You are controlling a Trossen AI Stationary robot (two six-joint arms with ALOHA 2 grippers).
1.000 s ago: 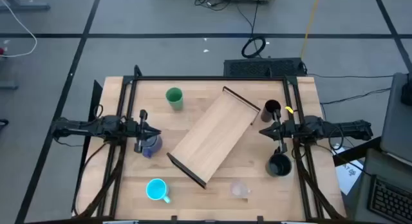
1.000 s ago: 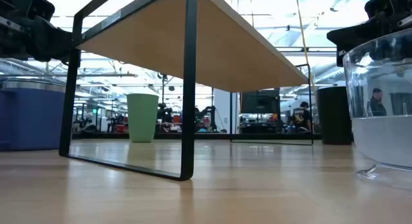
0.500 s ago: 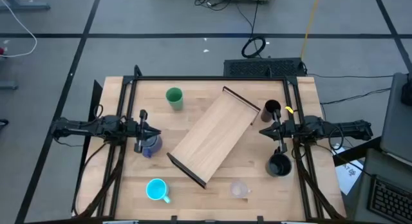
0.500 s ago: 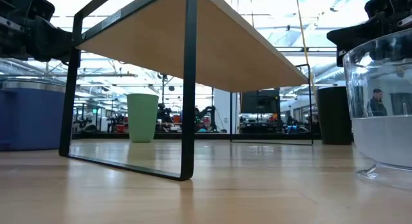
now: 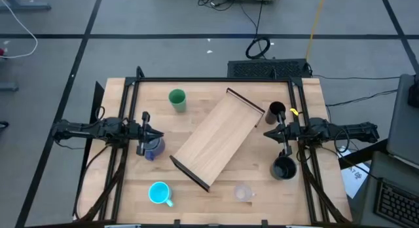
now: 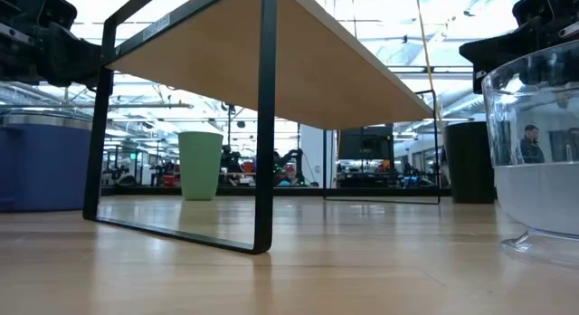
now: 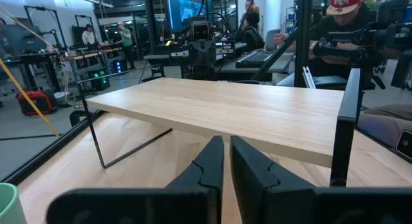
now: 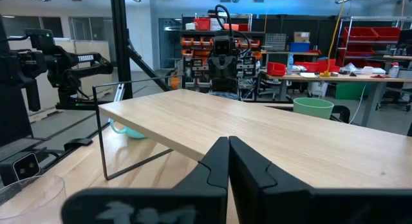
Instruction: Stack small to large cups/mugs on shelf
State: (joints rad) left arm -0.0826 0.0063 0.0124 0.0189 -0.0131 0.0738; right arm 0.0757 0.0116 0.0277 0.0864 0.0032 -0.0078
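Note:
The light-wood shelf (image 5: 216, 137) stands slantwise mid-table on its dark end brackets (image 6: 262, 170). The green tumbler (image 5: 177, 99) stands at the far left, the tall black cup (image 5: 276, 112) at the far right and the wide black mug (image 5: 284, 168) near the right edge. The cyan mug (image 5: 159, 192) and the tiny clear cup (image 5: 243, 192) stand near the front edge. The blue-purple mug (image 5: 152, 148) stands left of the shelf. My left gripper (image 5: 160, 135) is shut and empty just beyond the blue-purple mug. My right gripper (image 5: 267, 134) is shut and empty, facing the shelf's right side.
Dark frame rails (image 5: 131, 123) run along the table's left and right sides under both arms. Bare tabletop (image 5: 216, 208) lies in front of the shelf. People and workbenches (image 7: 341, 18) show in the room beyond the table.

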